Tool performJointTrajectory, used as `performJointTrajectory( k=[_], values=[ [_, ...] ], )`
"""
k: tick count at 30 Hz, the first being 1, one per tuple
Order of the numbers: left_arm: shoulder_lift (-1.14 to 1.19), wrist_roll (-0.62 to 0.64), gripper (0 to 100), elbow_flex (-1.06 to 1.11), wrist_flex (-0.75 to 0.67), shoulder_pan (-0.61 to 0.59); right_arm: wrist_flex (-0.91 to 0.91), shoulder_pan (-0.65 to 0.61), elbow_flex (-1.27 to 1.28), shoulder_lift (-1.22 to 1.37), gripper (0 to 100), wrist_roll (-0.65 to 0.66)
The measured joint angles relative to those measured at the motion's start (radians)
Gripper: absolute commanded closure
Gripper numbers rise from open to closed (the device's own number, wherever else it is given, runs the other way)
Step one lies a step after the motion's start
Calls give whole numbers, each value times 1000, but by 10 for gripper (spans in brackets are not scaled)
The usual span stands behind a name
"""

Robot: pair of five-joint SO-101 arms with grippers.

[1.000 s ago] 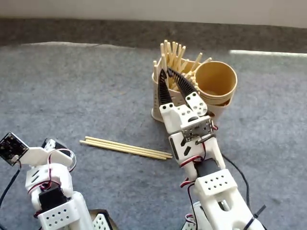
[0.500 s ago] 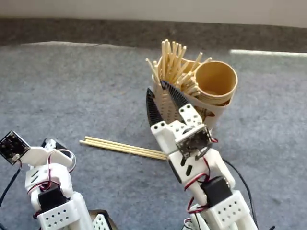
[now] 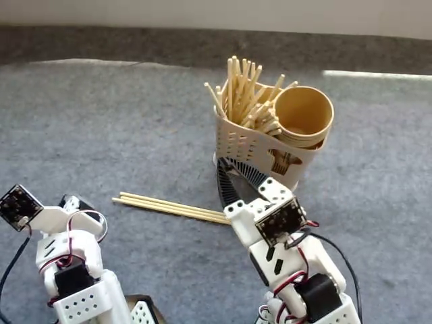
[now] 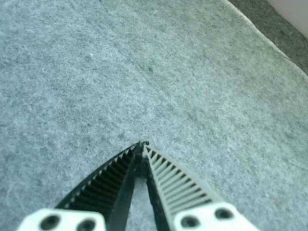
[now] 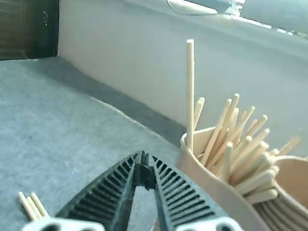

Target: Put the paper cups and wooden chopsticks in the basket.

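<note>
A beige perforated basket point(image 3: 253, 145) stands on the grey carpet, holding a bundle of wooden chopsticks point(image 3: 244, 91) and stacked paper cups point(image 3: 305, 115). Up to three loose chopsticks point(image 3: 172, 206) lie flat on the carpet to its near left. My right gripper point(image 3: 223, 165) sits just in front of the basket, shut with nothing in it. In the right wrist view the right gripper point(image 5: 142, 166) has the basket point(image 5: 207, 180), its chopsticks point(image 5: 231, 144) and the loose chopsticks point(image 5: 31, 204) in sight. My left gripper point(image 4: 142, 144) is shut and empty over bare carpet.
The left arm point(image 3: 67, 260) rests at the near left corner. A pale wall point(image 3: 216, 13) and a dark strip of floor point(image 3: 101, 44) border the carpet at the back. Open carpet point(image 3: 101, 128) lies left of the basket.
My right gripper drew back from the basket toward the near side and went from open to shut. The chopsticks in the basket shifted and spread. The left arm kept still.
</note>
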Motion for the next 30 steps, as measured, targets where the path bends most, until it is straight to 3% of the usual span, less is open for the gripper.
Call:
performJointTrajectory(
  k=[6,18,22,30],
  values=[
    [0,-3,973,0,0,0,5,72,219,-75,994,0],
    [-3,-15,973,-40,-3,2,5,250,339,-80,994,0],
    [-3,-155,973,-83,-3,2,5,284,341,-77,994,0],
    [-3,-617,969,-104,-3,37,5,338,341,-77,994,0]
  ],
)
